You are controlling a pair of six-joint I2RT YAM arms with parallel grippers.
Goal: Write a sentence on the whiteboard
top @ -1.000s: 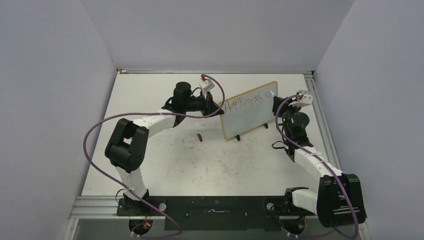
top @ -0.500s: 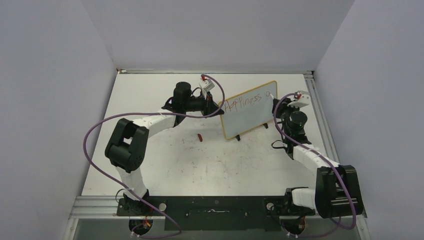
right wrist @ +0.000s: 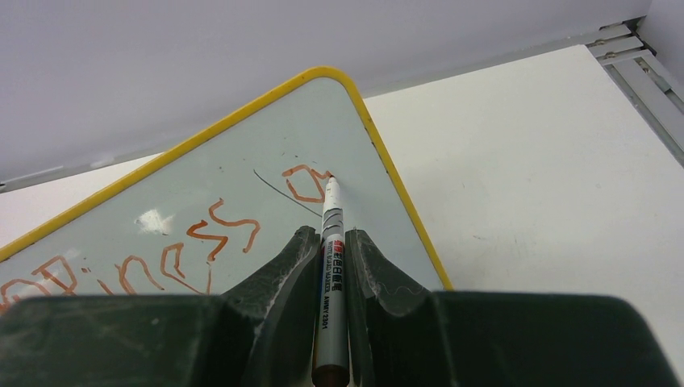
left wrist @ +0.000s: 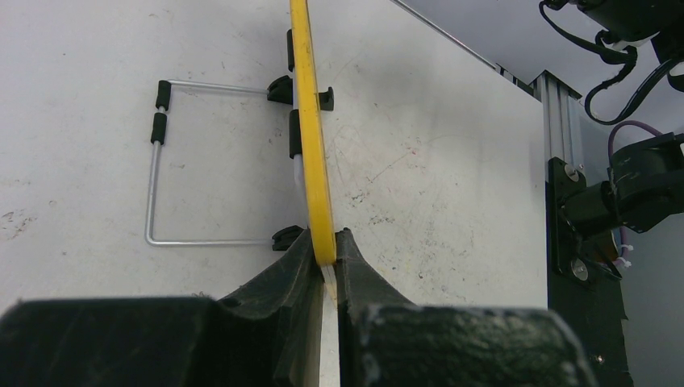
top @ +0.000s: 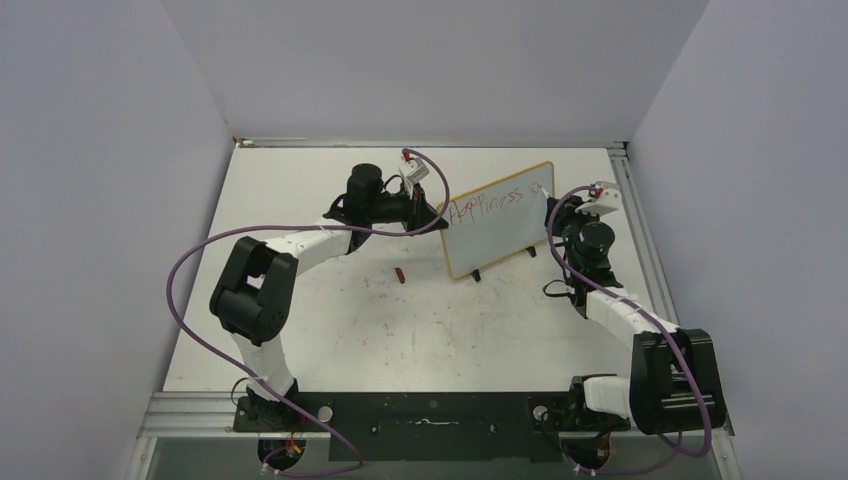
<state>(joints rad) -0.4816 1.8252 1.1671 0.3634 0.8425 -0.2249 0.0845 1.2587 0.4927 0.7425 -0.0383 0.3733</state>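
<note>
Standing yellow-rimmed whiteboard (top: 500, 238), thin red sentence (top: 488, 205) along its top.

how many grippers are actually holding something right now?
2: left gripper clamps the edge of the whiteboard; right gripper holds the marker, tip on the board.

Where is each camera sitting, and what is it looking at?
Top: above and behind the arms, looking down on the table, both arms and the whiteboard.
Left wrist: faces along the left hand, shut on the whiteboard's edge.
Right wrist: faces along the right hand, holding the marker at the sentence.
Shared: all three see the whiteboard.
</note>
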